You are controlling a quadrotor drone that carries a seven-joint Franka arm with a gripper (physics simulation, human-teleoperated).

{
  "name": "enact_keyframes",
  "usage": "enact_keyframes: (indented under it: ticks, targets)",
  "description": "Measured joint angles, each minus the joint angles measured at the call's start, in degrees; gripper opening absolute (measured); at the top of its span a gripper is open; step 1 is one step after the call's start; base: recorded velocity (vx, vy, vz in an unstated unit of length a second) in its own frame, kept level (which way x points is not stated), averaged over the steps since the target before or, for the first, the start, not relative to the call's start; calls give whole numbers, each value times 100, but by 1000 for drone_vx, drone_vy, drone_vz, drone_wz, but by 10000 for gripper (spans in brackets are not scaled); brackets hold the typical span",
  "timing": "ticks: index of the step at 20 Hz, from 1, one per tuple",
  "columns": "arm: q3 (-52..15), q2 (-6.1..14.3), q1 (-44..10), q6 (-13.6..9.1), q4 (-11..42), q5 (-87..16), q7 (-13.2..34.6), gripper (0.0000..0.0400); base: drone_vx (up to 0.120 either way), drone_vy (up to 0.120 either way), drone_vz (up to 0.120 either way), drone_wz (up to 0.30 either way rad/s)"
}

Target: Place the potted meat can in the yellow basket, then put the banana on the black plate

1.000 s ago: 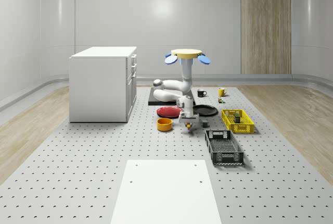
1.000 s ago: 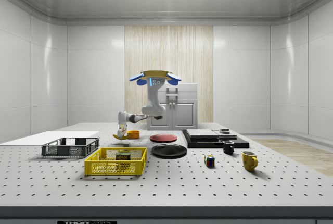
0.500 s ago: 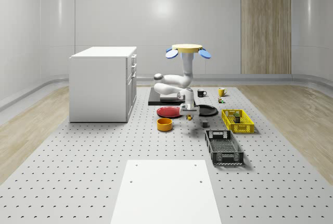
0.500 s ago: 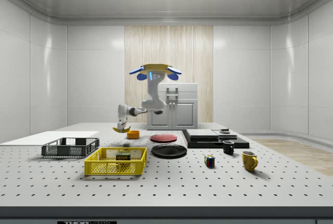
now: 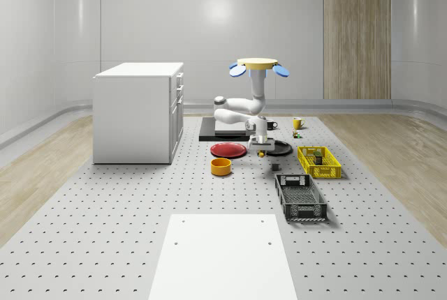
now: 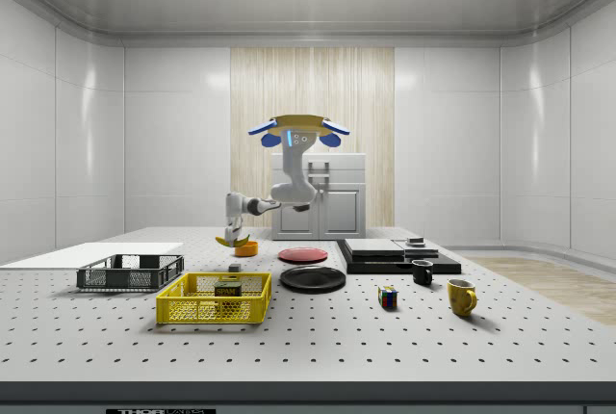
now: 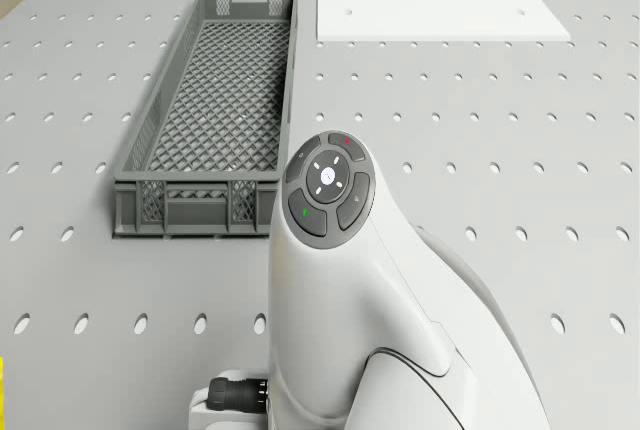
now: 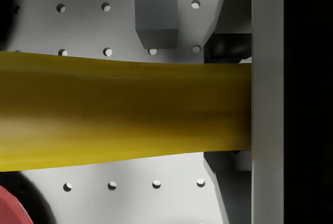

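White-walled room, grey perforated table [image 5: 105, 202], arm [image 5: 255, 65] hovering above it, fingers [image 8: 268, 104] clamped on banana [image 8: 119, 109]

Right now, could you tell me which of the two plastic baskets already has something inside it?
The yellow mesh basket: a potted meat can sits inside it. The dark grey mesh basket, toward the side view's left, holds nothing visible.

A lab: bare pale walls around a perforated optical-bench table [image 5: 105, 216].
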State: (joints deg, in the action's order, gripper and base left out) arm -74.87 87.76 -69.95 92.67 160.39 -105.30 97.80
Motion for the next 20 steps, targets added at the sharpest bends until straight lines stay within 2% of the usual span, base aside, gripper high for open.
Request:
enact_keyframes:
  ticks: [20]
  targets:
    - [-8,60,-17,55,-2,27,14,201,-120,120,0,0]
